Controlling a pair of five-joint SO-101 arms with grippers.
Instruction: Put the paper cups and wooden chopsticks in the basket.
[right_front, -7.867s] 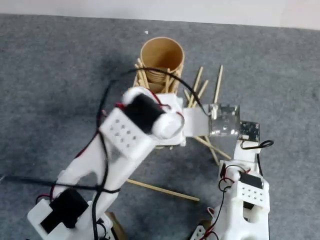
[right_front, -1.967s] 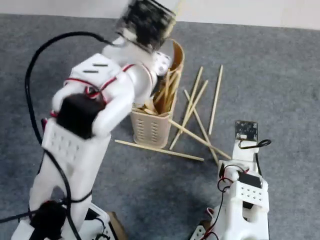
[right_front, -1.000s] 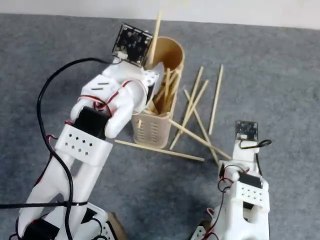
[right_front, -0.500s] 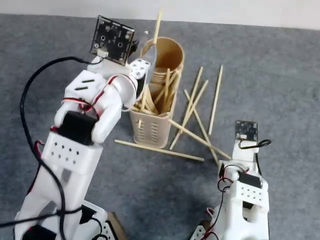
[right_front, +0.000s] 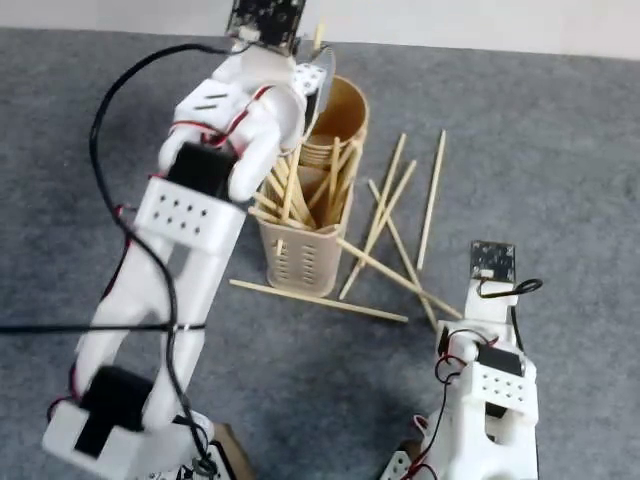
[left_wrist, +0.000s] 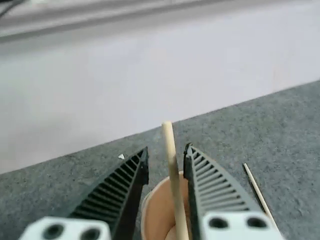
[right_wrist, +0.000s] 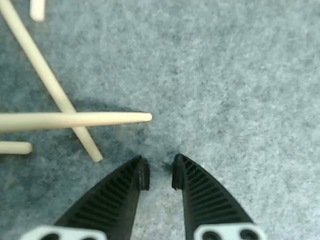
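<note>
Shifted farther over the basket (right_front: 300, 262) since half a second ago, the left gripper (left_wrist: 166, 149) is open on both sides of an upright chopstick (left_wrist: 170, 165) standing in the paper cups (right_front: 347, 108) inside that basket, while the right gripper (right_wrist: 159, 172), slightly open, rests on the carpet (right_wrist: 240, 75) near loose chopsticks (right_front: 402, 215).

A stack of tan paper cups (right_front: 345, 110) sits in one beige slotted plastic basket (right_front: 300, 262), upper centre. Six pale wooden chopsticks (right_front: 431, 200) lie loose at its right, and several more stand inside.
</note>
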